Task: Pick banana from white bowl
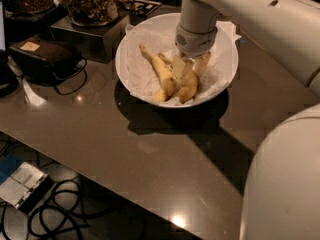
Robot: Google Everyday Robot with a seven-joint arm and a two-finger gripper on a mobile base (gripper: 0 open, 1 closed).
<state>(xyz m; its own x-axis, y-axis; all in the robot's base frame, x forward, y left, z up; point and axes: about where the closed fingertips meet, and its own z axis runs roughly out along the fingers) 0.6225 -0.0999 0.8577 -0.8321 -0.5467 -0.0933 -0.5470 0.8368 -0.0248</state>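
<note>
Fingers of the gripper stand spread apart low inside the white bowl, one pale tip on each side of the banana. They look released rather than clenched, and I cannot see them pressing on the fruit.

Nearest, at the lower right of the frame, the robot's white body fills the corner. At the lower left a small box and dark cables lie below the desk edge. The glossy brown desk runs across the middle up to the bowl, which sits in the upper middle of the frame.

Inside the bowl, on crumpled white paper, the thick curved banana lies right of centre with its lower end toward the near rim. A slimmer banana with a long stem lies just beside it on the left. The arm reaches in from the upper right, its wrist pointing straight down over the fruit. Farther back, at the upper left, stand a black device and glass jars of snacks.

As I judge it, the reach is done and the fingers are set around the upper part of the banana. Closing on it and lifting it out of the bowl are left. The banana rests on the paper, not raised. The slimmer banana sits close to the left-hand finger and could be nudged or caught.
</note>
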